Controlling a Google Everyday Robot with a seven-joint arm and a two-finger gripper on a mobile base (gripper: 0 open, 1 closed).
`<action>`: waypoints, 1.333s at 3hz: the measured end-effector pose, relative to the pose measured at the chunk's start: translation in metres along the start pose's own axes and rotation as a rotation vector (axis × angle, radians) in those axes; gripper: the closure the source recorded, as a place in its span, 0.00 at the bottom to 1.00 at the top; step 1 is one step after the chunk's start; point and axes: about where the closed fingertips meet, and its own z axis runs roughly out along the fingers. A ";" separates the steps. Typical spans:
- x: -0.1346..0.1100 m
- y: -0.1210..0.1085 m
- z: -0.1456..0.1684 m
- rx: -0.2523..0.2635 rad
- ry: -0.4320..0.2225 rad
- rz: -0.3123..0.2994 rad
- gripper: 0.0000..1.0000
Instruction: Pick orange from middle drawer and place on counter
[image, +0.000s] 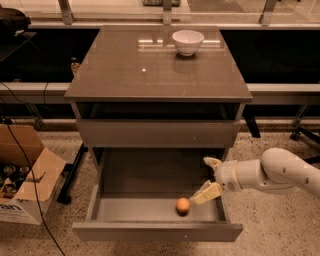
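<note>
The orange (183, 205) lies on the bare grey floor of the pulled-out middle drawer (130, 210), near its front right. My gripper (208, 178) reaches in from the right over the drawer's right side, open. Its lower finger (206, 194) points down-left and ends just right of the orange, apart from it. Its upper finger (212, 162) sits higher, near the drawer's back right. The counter (125, 75) is the glossy grey-brown top slab above.
A white bowl (187, 41) stands at the back of the counter. A closed flat front panel (157, 133) sits above the open drawer. An open cardboard box (22, 175) stands on the speckled floor to the left, with cables nearby.
</note>
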 end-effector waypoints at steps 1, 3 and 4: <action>0.030 -0.012 0.047 0.018 -0.046 0.044 0.00; 0.080 -0.025 0.115 0.025 -0.043 0.118 0.00; 0.110 -0.037 0.135 0.059 -0.023 0.171 0.00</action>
